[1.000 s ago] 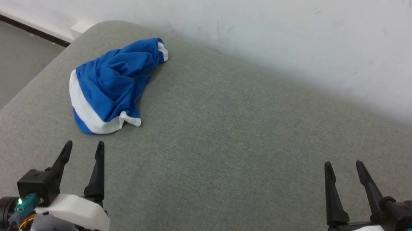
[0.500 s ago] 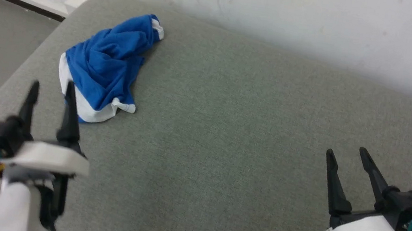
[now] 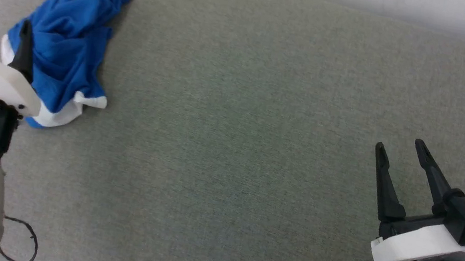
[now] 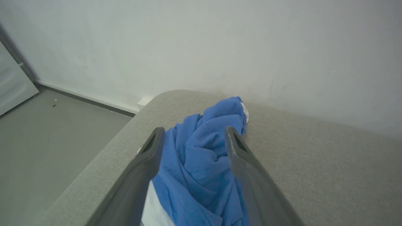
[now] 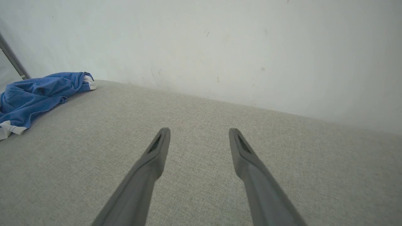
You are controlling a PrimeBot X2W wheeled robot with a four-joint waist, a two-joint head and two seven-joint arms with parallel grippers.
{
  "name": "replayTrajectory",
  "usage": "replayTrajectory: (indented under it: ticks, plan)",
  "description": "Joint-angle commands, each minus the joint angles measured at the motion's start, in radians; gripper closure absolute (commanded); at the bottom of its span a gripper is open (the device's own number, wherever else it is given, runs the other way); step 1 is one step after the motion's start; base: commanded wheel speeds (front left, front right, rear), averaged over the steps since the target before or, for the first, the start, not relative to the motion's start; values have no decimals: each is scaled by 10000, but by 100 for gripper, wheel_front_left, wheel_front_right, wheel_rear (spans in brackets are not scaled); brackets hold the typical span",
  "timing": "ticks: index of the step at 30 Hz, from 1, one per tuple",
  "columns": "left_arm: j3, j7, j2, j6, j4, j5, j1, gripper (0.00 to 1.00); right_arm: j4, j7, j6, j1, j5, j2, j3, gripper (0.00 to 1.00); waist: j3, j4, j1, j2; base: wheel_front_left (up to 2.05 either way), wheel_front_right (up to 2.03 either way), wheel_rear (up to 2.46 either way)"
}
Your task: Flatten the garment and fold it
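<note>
Garment (image 3: 65, 36): blue shorts with white edge bands, crumpled in a heap, far left on the grey padded table (image 3: 237, 126). Left tool (image 3: 4, 35) wide, now at the heap's left edge, up from near-left a second ago; contact unclear. Right tool (image 3: 399, 144) wide, near right, slightly lower than before.

My head camera looks steeply down on the grey cushion (image 3: 230, 148). My left wrist camera sits close over the blue shorts (image 4: 201, 175); my right wrist camera catches them far off, at its left edge.
</note>
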Motion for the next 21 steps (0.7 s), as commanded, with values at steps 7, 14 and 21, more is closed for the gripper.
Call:
replayTrajectory:
  ticks: [7,14,21]
  plan:
    - [-41,1997,848,-219,2495,-1192,-1097,0,-78,-147,-7,-360,240,-70,105,0,1314,-950,-3,0,0,0,0]
    - [-73,3213,1073,-285,4176,-1761,-1499,0,-100,-195,-8,-402,361,-117,128,0,1640,-979,-3,0,0,0,0]
    - [-410,3588,1265,-361,5396,-2098,-1859,100,75,-276,-8,-473,496,-87,274,0,1431,-860,-3,0,0,0,0]
